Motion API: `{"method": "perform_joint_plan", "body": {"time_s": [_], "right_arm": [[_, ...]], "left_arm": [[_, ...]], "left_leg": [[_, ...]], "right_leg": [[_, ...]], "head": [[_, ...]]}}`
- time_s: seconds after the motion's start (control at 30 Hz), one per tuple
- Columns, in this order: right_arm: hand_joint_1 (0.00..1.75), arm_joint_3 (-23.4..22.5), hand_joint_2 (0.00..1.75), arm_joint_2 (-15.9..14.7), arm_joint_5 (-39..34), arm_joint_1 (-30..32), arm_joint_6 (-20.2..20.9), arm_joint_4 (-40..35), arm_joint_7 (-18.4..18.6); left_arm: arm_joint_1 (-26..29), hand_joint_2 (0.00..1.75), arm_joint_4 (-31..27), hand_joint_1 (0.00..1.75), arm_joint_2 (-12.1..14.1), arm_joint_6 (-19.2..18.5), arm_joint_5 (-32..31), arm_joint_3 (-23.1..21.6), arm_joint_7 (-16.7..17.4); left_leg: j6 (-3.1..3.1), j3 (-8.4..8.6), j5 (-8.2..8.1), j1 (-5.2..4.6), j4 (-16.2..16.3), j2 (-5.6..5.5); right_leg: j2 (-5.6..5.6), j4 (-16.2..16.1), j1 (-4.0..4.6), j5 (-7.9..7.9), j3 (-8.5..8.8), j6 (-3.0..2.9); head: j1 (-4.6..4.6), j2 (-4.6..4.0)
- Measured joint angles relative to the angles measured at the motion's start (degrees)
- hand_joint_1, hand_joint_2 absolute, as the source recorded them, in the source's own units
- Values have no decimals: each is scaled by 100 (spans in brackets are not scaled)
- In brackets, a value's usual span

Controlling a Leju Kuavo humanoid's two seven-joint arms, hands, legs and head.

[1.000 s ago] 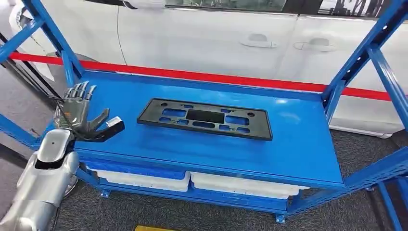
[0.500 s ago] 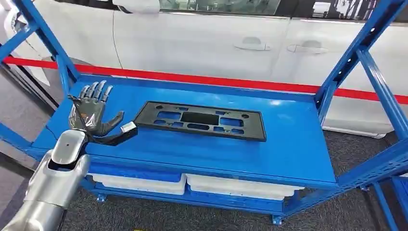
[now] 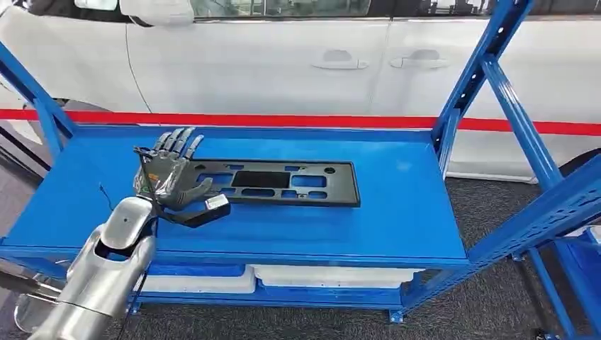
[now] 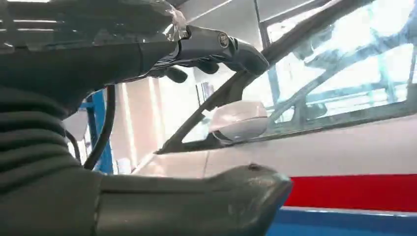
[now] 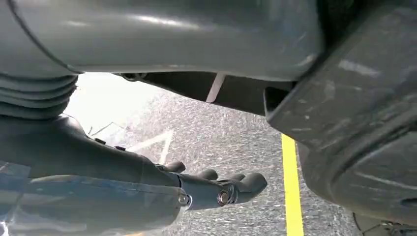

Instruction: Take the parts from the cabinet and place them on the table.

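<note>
A long black plastic plate (image 3: 283, 183) with several cut-outs lies flat on the blue shelf (image 3: 397, 212) of the rack. My left hand (image 3: 170, 173) hovers at the plate's left end with its fingers spread and its thumb pointing toward the plate, and it covers that end. It holds nothing; in the left wrist view the thumb (image 4: 206, 206) and fingers (image 4: 216, 46) stand wide apart with only air between them. My right hand (image 5: 211, 189) hangs over the grey floor with its fingers stretched out and nothing in them.
Blue rack uprights rise at the right (image 3: 482, 78) and left (image 3: 32, 95) of the shelf. White bins (image 3: 326, 276) sit under it. A white car (image 3: 283, 64) with a red stripe stands close behind. A yellow line (image 5: 291, 187) marks the floor.
The camera has swung, shifting the whole scene left. Against the shelf, my left hand has moved right, from the shelf's left edge to the plate's left end. The plate has not moved.
</note>
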Motion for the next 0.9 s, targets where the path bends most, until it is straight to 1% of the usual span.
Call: {"method": "perform_joint_plan", "body": {"time_s": [0.03, 0.07, 0.1, 0.13, 0.43, 0.6, 0.73, 0.9], "right_arm": [[0, 0, 0, 0, 0, -1, -2, 0, -2], [0, 0, 0, 0, 0, 1, -2, 0, -13], [0, 0, 0, 0, -2, 4, -2, 0, -26], [0, 0, 0, 0, -9, 8, -2, 0, -44], [0, 0, 0, 0, -17, 7, -4, 0, -57], [0, 0, 0, 0, -20, 7, -2, 0, -61], [0, 0, 0, 0, -26, 7, -2, 0, -61], [0, 0, 0, 0, -28, 7, -2, 0, -61]], "left_arm": [[2, 175, -33, 0, -11, -48, 100, -24, -39], [28, 175, -72, 0, -20, -89, 176, -48, -72], [53, 175, -109, 0, -39, -120, 266, -81, -96], [85, 175, -153, 0, -46, -164, 319, -112, -114], [152, 175, -280, 0, -85, -194, 393, -225, -153], [184, 175, -339, 0, -85, -278, 461, -232, -155], [289, 175, -481, 0, -85, -387, 507, -258, -122], [318, 175, -570, 0, -81, -431, 533, -262, -50]], "left_leg": [[-8, 52, -16, -10, -156, -1], [-50, 56, -11, -17, -186, -2], [-145, 58, -6, -1, -210, -15], [-133, 57, 0, -14, -215, -22], [-66, 62, -8, -30, -209, -29], [-64, 63, -9, -36, -208, -29], [-63, 64, -10, -35, -208, -29], [-63, 63, -10, -35, -208, -31]], "right_leg": [[17, 14, -22, -3, -30, 27], [8, 16, -34, 1, -49, 50], [1, 5, -18, 1, -50, 21], [-9, 3, -36, -1, -47, 23], [-10, -62, -48, 23, 0, 74], [-10, -65, -70, 24, 0, 84], [-10, -64, -71, 19, 0, 95], [-11, -58, -70, 18, -2, 96]], "head": [[-4, 0], [-2, 0], [0, 0], [-2, 0], [-2, 0], [-2, 0], [-2, 0], [-2, 0]]}}
